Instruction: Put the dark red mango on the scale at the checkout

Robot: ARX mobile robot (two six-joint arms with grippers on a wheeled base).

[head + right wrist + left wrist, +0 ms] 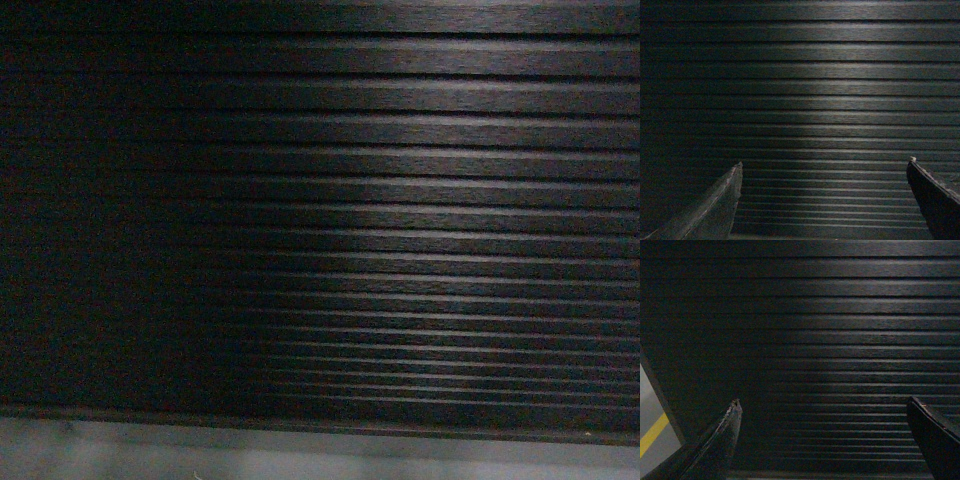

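The checkout's dark ribbed front panel (400, 220) fills the head view and stands close before both wrist cameras (830, 340) (830, 100). My left gripper (824, 402) is open, its two dark fingers wide apart with nothing between them. My right gripper (825, 162) is open too and holds nothing. The dark red mango and the scale are out of view. Neither gripper shows in the head view.
A strip of grey floor (300, 460) runs under the panel's bottom edge. In the left wrist view the panel's left end meets grey floor with a yellow line (651, 435).
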